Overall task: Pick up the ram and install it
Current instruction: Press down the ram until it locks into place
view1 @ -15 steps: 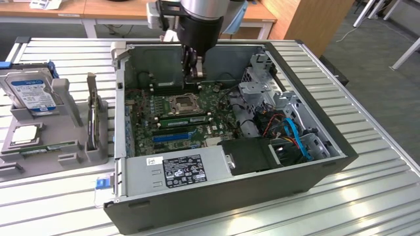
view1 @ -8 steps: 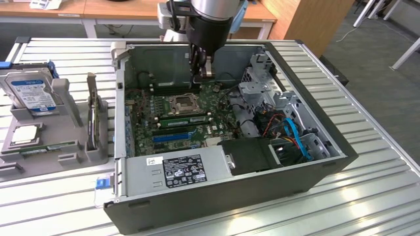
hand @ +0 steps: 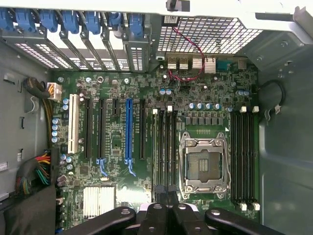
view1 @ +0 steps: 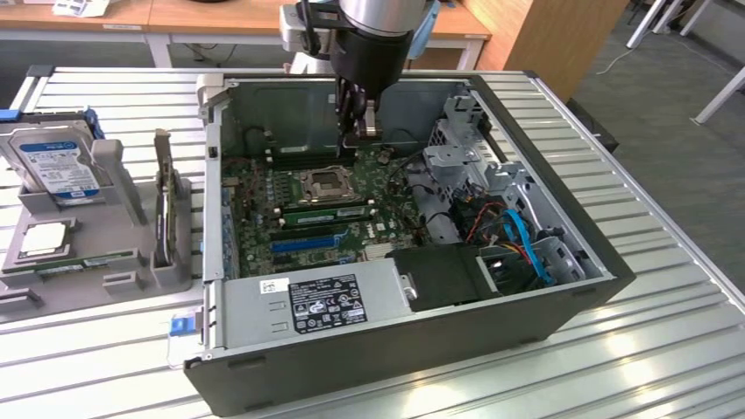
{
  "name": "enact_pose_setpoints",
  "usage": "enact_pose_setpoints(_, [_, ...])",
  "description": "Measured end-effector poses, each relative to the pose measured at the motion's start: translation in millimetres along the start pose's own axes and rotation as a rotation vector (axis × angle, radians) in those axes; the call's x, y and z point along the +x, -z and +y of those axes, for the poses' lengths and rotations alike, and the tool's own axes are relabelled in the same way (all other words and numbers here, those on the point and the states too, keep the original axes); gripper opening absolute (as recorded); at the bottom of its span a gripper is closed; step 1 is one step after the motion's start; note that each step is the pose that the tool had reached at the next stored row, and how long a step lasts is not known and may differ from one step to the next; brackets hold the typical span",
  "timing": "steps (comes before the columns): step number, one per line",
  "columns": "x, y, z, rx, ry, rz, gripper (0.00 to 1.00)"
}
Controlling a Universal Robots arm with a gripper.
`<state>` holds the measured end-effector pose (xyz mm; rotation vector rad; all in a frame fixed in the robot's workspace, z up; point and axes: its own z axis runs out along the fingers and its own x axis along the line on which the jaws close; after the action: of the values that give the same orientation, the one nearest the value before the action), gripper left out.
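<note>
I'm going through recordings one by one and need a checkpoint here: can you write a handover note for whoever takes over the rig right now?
Gripper: shut, down inside the open computer case, above the motherboard near its far memory slots. I cannot tell whether anything is pinched between its fingers.
Memory stick: a thin green stick that looks like it lies in the grey holder outside the case, on the exterior view's left.
Done: a green memory stick stands in a near slot, between the CPU socket and the blue slot; those far slots look empty.
Left: check that the stick in the near slot is fully seated.
</note>
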<state>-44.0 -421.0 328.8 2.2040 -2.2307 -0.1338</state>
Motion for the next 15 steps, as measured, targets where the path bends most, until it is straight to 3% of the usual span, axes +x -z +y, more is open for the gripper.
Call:
enact_pose_setpoints(7, [0.0, 0.0, 0.0, 0.0003, -0.005, -0.0003, 0.1])
enact_pose_setpoints(15, [0.0, 0.0, 0.0, 0.0033, -0.056, -0.0035, 0.1])
